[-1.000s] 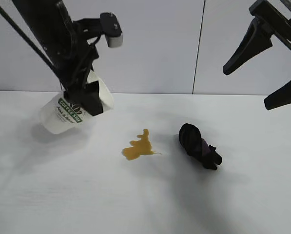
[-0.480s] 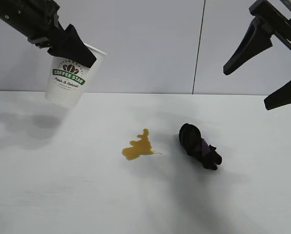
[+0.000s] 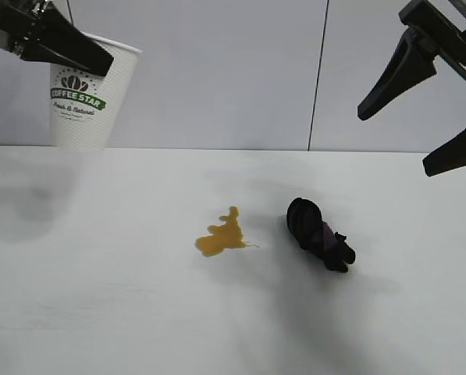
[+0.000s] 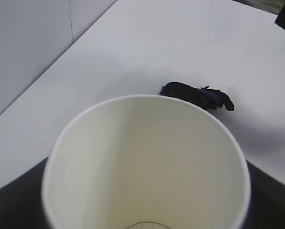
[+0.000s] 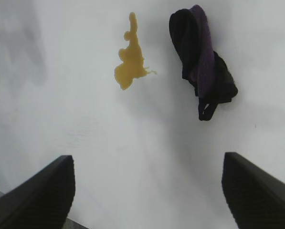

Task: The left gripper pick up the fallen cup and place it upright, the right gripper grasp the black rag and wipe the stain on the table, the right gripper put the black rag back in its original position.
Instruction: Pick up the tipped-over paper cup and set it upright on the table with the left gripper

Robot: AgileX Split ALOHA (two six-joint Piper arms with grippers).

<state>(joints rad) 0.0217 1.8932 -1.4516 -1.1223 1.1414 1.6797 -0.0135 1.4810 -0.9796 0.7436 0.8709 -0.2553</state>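
1. The left gripper point(image 3: 76, 53) is up at the far left, high above the table point(image 3: 100, 312), its 2 fingers clamped on the rim of the cup point(image 3: 80, 101).
2. The cup hangs in the air, clear of the table: mouth up, base down, long axis close to vertical with a slight lean, green logo facing the exterior camera.
3. The left wrist view looks straight down into the cup's open mouth point(image 4: 147, 162); the inside is plain white.
4. The stain point(image 3: 221, 234) sits mid-table, well apart from the cup.
5. The black rag point(image 3: 318, 234) lies bunched just beside the stain, on its right, not touching it.
6. The right gripper point(image 3: 420, 109) hangs high at the right, fingers spread wide, holding nothing, above the rag and stain.
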